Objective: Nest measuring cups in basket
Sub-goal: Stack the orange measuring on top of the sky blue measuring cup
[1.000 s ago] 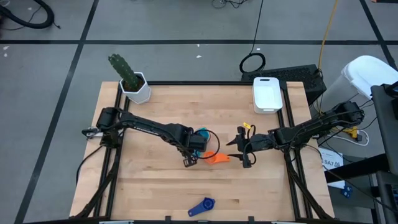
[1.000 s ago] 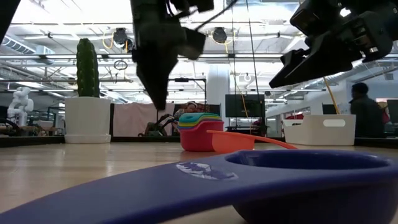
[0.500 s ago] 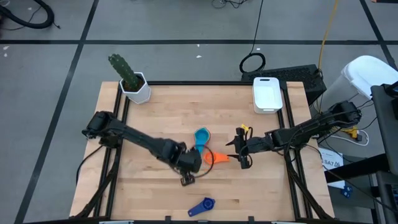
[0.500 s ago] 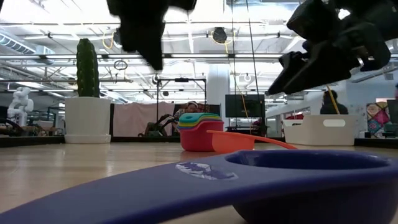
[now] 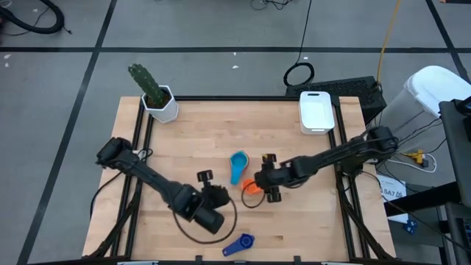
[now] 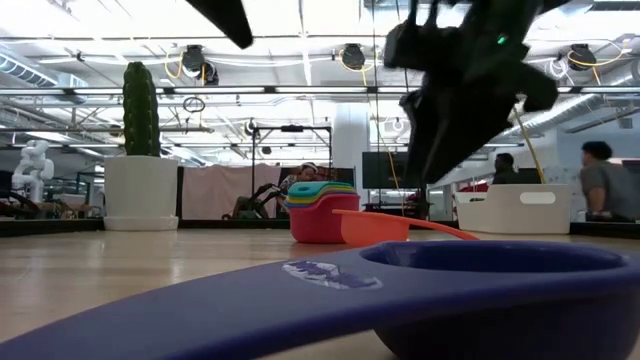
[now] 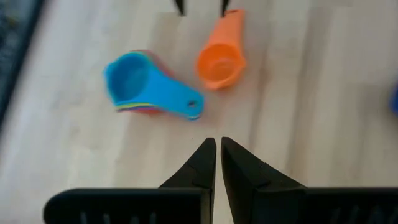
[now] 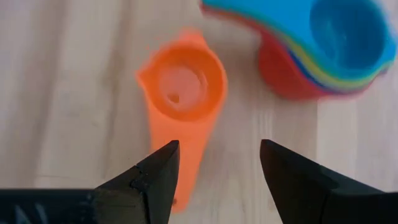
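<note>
Cups: we now hover our open right end effector (image 8: 214,171) over the orange cup (image 8: 181,84) mid-surface beside the stack (image 5: 237,165); our closed left end effector (image 7: 217,158) has withdrawn toward the front edge.

I'm seeing an orange cup (image 8: 182,84) | a nested stack (image 8: 323,46) showing light blue on top, then green, yellow, red rims | a dark blue cup (image 5: 240,244) | a white basket (image 5: 316,110) | my black fingers (image 8: 152,177) | a pale wood table (image 5: 176,147)
</note>
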Robot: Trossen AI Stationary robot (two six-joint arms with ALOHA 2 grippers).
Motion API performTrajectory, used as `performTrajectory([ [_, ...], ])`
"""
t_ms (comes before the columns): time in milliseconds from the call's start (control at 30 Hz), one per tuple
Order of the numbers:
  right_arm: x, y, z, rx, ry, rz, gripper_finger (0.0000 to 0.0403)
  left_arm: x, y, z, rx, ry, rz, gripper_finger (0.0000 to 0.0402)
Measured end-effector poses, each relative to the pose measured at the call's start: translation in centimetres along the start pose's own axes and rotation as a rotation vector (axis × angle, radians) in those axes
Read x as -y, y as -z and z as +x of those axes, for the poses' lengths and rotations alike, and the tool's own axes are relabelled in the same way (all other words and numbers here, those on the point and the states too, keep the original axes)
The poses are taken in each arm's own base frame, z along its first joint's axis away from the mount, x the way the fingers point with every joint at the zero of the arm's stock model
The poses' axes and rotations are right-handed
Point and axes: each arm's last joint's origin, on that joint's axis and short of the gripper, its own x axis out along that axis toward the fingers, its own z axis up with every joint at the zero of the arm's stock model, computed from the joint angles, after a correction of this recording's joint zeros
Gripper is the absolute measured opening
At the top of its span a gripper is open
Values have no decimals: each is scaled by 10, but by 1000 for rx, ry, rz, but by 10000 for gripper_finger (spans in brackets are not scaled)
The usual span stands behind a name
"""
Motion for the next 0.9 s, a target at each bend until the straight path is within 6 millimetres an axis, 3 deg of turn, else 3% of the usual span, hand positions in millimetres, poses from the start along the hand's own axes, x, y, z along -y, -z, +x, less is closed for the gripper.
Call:
performTrajectory([
  [167,3,-8,14,-23,6,130,215,14,12,-12,78,-60,1,30],
  [333,7,-13,15,23,6,251,215,28,21,-24,122,-50,-17,30],
  [567,9,-15,15,44,4,295,215,38,27,-34,208,-71,-26,30],
  [733,4,-19,14,86,-29,77,215,40,29,-36,211,-65,-43,30],
  [900,-10,-11,10,13,-59,-154,215,42,31,-38,215,-57,-47,30],
])
